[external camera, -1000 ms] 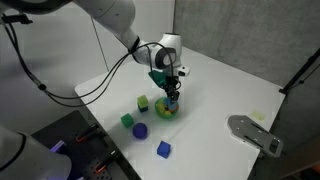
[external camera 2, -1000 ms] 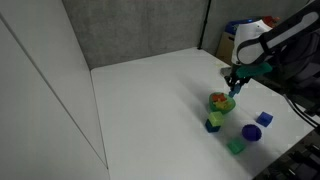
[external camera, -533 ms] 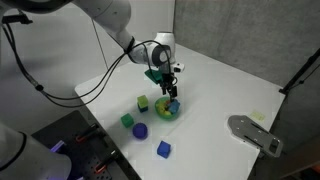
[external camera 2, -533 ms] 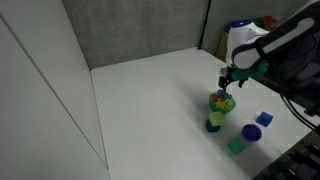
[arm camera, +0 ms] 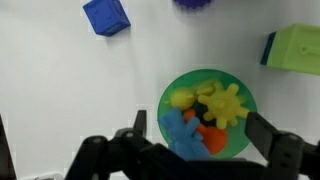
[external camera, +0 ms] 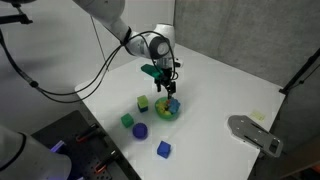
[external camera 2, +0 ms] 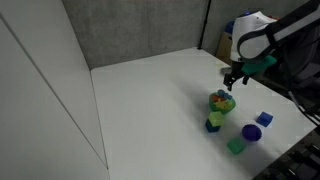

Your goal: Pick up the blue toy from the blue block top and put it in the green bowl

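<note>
Place step looks done, judging by the layout: the blue toy [arm camera: 182, 133] lies inside the green bowl [arm camera: 210, 72], at 7 o'clock of its floor, touching a red piece [arm camera: 206, 139] and near the yellow pieces [arm camera: 228, 105]; end effector [arm camera: 195, 125] hangs over the bowl, fingers apart, holding nothing; next move is probably a straight lift clear of the rim; blue block [arm camera: 106, 15] sits at 10 o'clock of the bowl with its top bare, green cube [arm camera: 295, 50] at 2 o'clock; toys look like matte, lobed foam; bowl round and smooth; cubes crisp-edged; table [arm camera: 60, 90] plain white.
</note>
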Motion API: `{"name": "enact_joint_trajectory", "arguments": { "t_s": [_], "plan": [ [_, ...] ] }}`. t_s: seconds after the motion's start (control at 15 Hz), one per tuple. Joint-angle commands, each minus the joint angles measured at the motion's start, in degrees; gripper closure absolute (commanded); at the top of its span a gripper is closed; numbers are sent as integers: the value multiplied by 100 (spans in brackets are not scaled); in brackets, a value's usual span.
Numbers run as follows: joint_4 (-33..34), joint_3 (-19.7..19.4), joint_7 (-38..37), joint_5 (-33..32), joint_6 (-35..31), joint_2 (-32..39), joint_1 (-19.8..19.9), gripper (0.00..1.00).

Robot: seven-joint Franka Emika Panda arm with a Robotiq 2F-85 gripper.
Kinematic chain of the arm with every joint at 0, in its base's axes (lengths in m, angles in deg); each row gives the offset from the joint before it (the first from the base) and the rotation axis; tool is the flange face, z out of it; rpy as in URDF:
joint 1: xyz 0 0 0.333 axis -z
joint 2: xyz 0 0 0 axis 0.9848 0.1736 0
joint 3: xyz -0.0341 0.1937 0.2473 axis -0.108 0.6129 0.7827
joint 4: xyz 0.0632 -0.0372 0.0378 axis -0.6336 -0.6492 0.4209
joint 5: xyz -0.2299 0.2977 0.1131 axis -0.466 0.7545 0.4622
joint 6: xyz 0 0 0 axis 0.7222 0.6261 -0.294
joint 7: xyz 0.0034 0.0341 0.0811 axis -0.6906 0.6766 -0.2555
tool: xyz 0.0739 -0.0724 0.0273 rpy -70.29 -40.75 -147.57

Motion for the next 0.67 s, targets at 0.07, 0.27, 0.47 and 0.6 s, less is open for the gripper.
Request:
{"name": "enact_joint_trajectory", "arguments": {
  "t_s": [0.07, 0.27, 0.47, 0.6],
  "plan": [
    [-708, 303, 1181, 269, 648, -1200, 398, 0],
    [-1114, 382, 1747, 462, 1271, -2003, 524, 0],
    [-1509, 400, 1709, 563, 1703, -2799, 526, 0],
    [-1729, 422, 1570, 631, 1868, -3326, 504, 0]
  ]
}}
